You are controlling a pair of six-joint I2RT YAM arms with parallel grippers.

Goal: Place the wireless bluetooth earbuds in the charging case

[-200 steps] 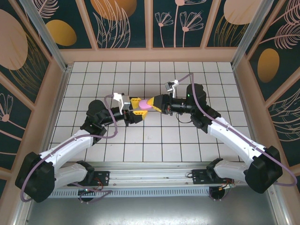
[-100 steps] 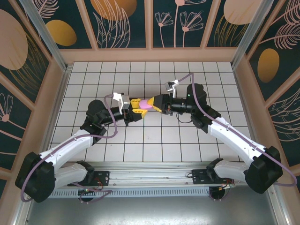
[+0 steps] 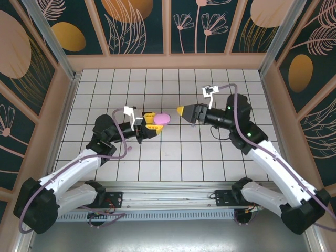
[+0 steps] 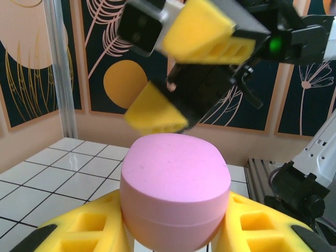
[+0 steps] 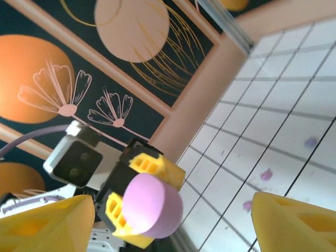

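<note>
The pink oval charging case (image 3: 163,118) hangs above the tiled floor, its lid down, with my left gripper (image 3: 151,124) shut on it. In the left wrist view the case (image 4: 176,184) sits between the yellow fingers (image 4: 79,231). My right gripper (image 3: 185,112) stands open just right of the case, apart from it and pointing at it. In the right wrist view its wide-spread yellow fingertips (image 5: 47,220) frame the case (image 5: 152,205). Three tiny purple earbuds (image 5: 266,175) lie on the white tiles.
The white tiled floor (image 3: 173,157) is ringed by a low peach wall (image 3: 168,62) with dark floral panels above. Metal posts stand at the back corners (image 3: 50,37). Both arm bases sit on the rail at the near edge (image 3: 168,199).
My right gripper has opened and drawn back to the right, off the case. The left gripper has kept the case and shifted slightly left.
</note>
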